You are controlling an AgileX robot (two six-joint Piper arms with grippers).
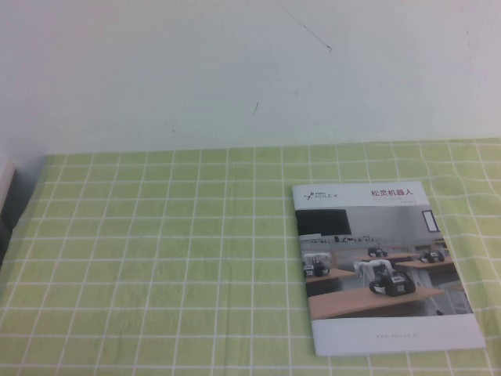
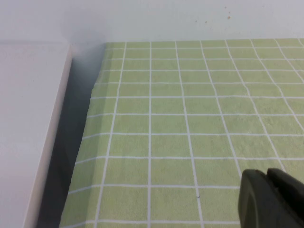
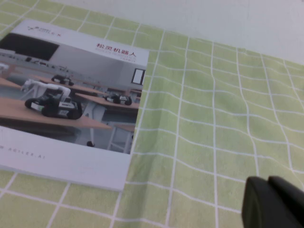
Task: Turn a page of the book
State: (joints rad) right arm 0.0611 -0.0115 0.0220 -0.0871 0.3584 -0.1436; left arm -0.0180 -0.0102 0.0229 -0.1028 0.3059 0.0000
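Glossy, thin and likely slippery, the book [image 1: 383, 266] lies closed at lower right of the high view, its page [image 3: 71, 95] best lifted at the free edge; right gripper [image 3: 273, 202] clenched empty, left gripper [image 2: 270, 197] likewise.

All I can see of my own machine is two dark stubs. The left gripper [image 2: 270, 199] appears in its wrist camera as matte black plastic fingers [image 2: 254, 197], blocky with rounded tops, pressed flat together along a thin seam. The right gripper [image 3: 270, 202] looks the same in its own camera: black, smooth, rounded fingers [image 3: 256, 202] meeting at a narrow line. No cables, screws or markings show on either.
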